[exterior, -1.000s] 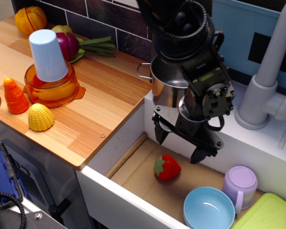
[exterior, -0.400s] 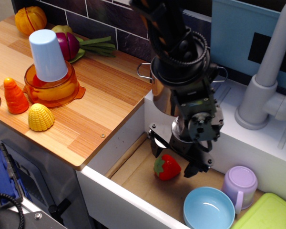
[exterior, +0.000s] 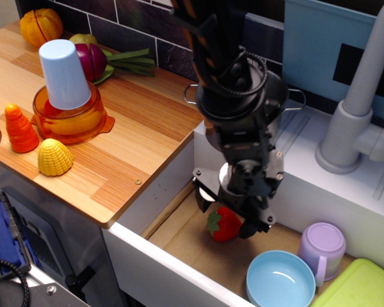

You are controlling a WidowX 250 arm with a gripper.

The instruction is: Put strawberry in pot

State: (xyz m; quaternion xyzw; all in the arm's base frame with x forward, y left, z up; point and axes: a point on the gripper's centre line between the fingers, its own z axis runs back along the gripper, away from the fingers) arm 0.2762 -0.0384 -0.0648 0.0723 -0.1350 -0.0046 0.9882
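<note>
The strawberry (exterior: 221,225), red with a green cap, lies on the sink floor. My gripper (exterior: 227,210) hangs directly over it, open, with one finger on each side of the strawberry's top; I cannot tell whether the fingers touch it. The pot (exterior: 279,97), shiny steel with loop handles, stands on the white counter behind the arm and is mostly hidden by it.
A light blue bowl (exterior: 280,280), a purple cup (exterior: 321,247) and a green lid (exterior: 360,285) lie in the sink to the right. A grey tap (exterior: 355,121) stands at the right. On the wooden board are an orange bowl with a blue cup (exterior: 65,75), a carrot (exterior: 18,128) and corn (exterior: 54,157).
My gripper has come down and to the left from above the sink floor until its open fingers straddle the strawberry. The strawberry has not moved.
</note>
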